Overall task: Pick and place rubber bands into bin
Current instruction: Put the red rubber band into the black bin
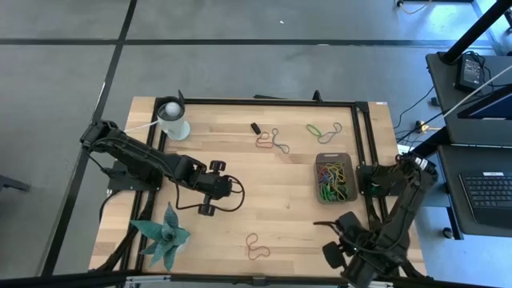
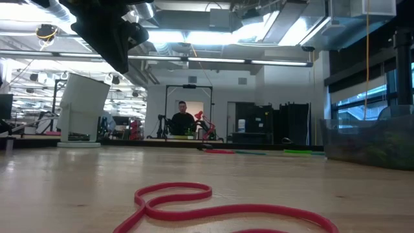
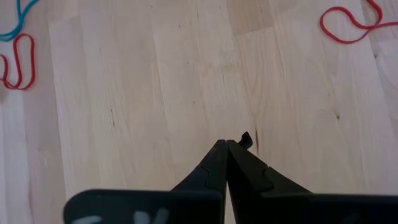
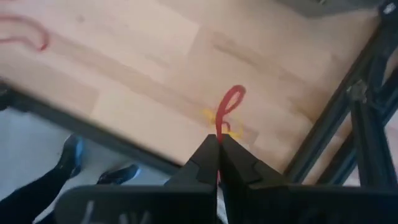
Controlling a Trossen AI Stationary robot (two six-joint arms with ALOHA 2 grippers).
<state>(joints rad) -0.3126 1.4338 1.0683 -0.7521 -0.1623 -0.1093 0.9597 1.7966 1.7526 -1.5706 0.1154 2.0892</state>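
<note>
The bin [image 1: 334, 178] stands at the table's right, with several coloured rubber bands [image 1: 332, 180] in it. Loose bands lie on the wood: a red and dark pair [image 1: 272, 140], a green one [image 1: 324, 130], and a red one [image 1: 256, 246] near the front edge, which shows large in the low view [image 2: 226, 210]. My right gripper [image 4: 219, 138] hangs over the table's near right corner [image 1: 340, 244], shut on a red band [image 4: 231, 102] with a bit of yellow [image 4: 217, 121]. My left gripper [image 3: 226, 144] is shut and holds nothing, above bare wood at mid-table [image 1: 232, 192]. My right gripper pinches one end of the red band [image 4: 219, 127] between its two fingertips, coming from above and pointing down. The rest of the loop sticks out past the tips and hangs below them. A yellow strand shows at the same spot; whether it is pinched too I cannot tell.
A white cup [image 1: 172, 120] stands at the far left and a small black piece [image 1: 255, 128] lies near the far edge. A teal plant-like figure [image 1: 164, 236] sits at the near left. A black frame [image 4: 336, 137] runs along the table's edges. A person's shoes [image 4: 71, 155] show below the near edge.
</note>
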